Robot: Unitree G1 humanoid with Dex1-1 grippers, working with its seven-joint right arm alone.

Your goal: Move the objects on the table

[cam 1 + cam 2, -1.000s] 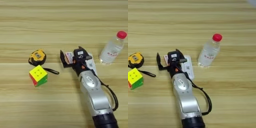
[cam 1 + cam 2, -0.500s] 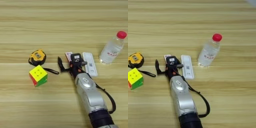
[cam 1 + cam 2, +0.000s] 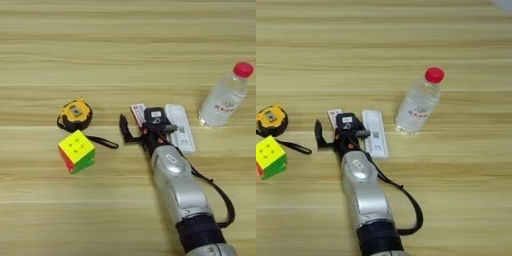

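In the left eye view, your gripper point(image 3: 134, 131) sat near the middle of the table point(image 3: 125, 45), the arm coming up from the bottom right. One black finger point(image 3: 123, 129) stood off to the left, clear of the gripper body; the other was hidden, but the jaws were wide apart, and nothing showed between them. The packet point(image 3: 179, 126) lay flat just right of the gripper, with a separate red-and-white item showing at the gripper's upper left, partly under it. The tape point(image 3: 74, 114) and the cube point(image 3: 76, 150) sat close together well to the left, the tape's strap trailing toward the gripper. A bottle point(image 3: 223, 96) stood upright near the right edge.

In the right eye view, the packet point(image 3: 375, 133) lay free between gripper point(image 3: 331, 138) and bottle point(image 3: 419, 100), touching neither. The cube point(image 3: 270, 157) and tape point(image 3: 271, 119) sat at the left edge of the picture.

By my reading, nothing was held, and tape, cube and bottle looked untouched; most of the moving seemed left. You had wide bare wood along the top and to the lower left and right. The tight spot was the bottle, which a sideways swing could have tipped.
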